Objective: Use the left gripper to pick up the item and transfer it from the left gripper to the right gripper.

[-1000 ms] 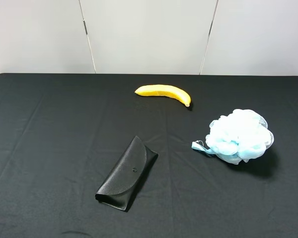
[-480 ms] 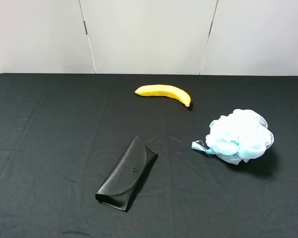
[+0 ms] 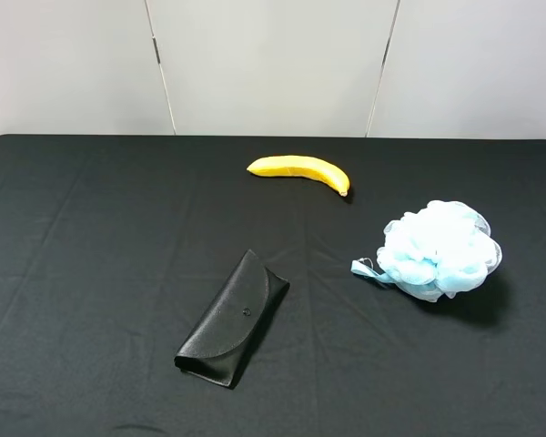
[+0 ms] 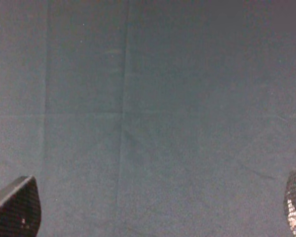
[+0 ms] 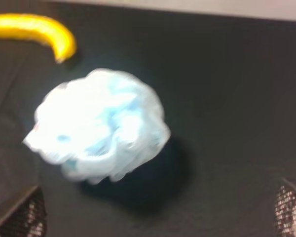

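The item [image 3: 439, 248], a fluffy light-blue and white mesh ball with a ribbon loop, lies on the black tablecloth at the right. Neither arm shows in the exterior high view. In the right wrist view the item [image 5: 99, 123] lies ahead of my right gripper [image 5: 158, 212], whose two fingertips [image 5: 27, 215] stand wide apart and empty, well short of it. My left gripper [image 4: 155, 207] is open too. Its fingertips [image 4: 17, 207] sit at the picture's corners over bare black cloth, with the item out of that view.
A yellow banana [image 3: 299, 170] lies at the back middle of the table, and also shows in the right wrist view as a banana [image 5: 37, 30] beyond the item. A flat black glasses case [image 3: 233, 319] lies front centre. The black cloth [image 3: 91, 237] covers the whole table.
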Robot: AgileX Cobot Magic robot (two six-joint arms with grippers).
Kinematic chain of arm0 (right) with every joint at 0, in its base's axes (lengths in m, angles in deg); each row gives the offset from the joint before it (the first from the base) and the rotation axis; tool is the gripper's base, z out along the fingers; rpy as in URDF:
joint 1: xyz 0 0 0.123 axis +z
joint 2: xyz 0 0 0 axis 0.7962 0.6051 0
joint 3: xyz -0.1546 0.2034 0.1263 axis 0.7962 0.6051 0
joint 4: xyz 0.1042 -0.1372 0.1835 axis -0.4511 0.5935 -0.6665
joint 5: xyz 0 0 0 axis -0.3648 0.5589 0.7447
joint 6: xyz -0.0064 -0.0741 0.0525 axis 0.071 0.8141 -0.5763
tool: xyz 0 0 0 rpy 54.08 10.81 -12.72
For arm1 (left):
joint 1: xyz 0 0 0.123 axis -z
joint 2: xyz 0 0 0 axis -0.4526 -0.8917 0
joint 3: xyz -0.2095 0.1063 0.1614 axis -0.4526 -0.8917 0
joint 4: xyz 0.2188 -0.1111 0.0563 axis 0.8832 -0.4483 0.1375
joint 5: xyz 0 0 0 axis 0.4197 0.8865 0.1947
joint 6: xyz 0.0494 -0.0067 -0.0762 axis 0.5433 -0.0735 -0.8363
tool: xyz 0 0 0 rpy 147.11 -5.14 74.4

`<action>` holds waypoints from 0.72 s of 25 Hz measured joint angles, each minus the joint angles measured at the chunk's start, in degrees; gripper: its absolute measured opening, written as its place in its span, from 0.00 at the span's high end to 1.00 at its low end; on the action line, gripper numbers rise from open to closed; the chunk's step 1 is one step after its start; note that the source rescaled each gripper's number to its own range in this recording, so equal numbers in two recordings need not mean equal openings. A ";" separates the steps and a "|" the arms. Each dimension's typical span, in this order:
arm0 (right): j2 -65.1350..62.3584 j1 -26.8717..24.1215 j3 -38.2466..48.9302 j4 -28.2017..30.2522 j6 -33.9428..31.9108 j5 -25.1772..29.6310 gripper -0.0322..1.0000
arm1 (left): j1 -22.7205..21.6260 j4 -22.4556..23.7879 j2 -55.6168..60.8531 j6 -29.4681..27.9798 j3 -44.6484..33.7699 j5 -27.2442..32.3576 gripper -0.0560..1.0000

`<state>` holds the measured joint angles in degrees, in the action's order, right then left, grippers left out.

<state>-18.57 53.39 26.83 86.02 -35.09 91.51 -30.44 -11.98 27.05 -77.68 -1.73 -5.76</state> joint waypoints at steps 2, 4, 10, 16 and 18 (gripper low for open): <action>-0.20 -2.74 0.00 0.00 0.00 0.00 0.00 | 0.00 0.00 0.00 0.00 0.00 0.00 0.01; -0.23 -4.29 0.00 0.00 0.00 0.00 0.00 | 0.00 0.00 0.00 0.00 0.00 0.00 0.01; -0.23 -4.69 0.00 0.00 0.00 0.00 0.00 | 0.00 0.00 0.00 0.00 0.00 0.00 0.01; -0.23 -4.69 0.00 0.00 0.00 0.00 0.00 | 0.00 0.00 0.00 0.00 0.00 0.00 0.01; -0.23 -4.69 0.00 0.00 -0.04 0.00 0.00 | 0.00 0.00 0.00 0.00 0.00 0.00 0.01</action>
<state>-18.79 48.70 26.83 86.02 -35.13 91.51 -30.44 -11.98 27.05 -77.68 -1.73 -5.76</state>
